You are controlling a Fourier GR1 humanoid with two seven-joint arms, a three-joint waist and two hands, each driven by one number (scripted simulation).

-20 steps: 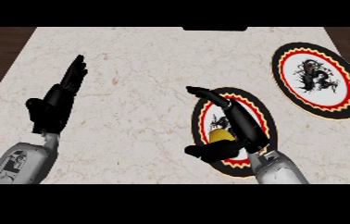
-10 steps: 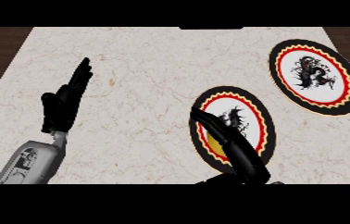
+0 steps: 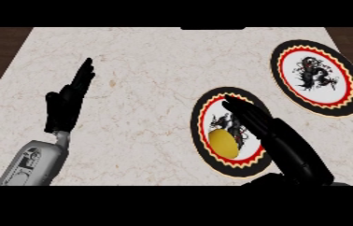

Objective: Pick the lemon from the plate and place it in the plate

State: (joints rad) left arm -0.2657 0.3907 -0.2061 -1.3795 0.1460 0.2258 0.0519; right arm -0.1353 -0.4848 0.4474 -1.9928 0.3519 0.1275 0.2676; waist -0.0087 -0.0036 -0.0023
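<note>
1. The lemon lies on the near plate, not yet lifted.
2. My right hand hovers just right of the lemon, fingers straight, holding nothing.
3. My left hand rests open, well left of that plate.
4. Left to do: grasp, carry to the far plate, release.

No words, numbers, labels or brand marks can be read anywhere. The two plates, the near plate and the far plate, carry only a black dragon-like picture, not writing.
</note>
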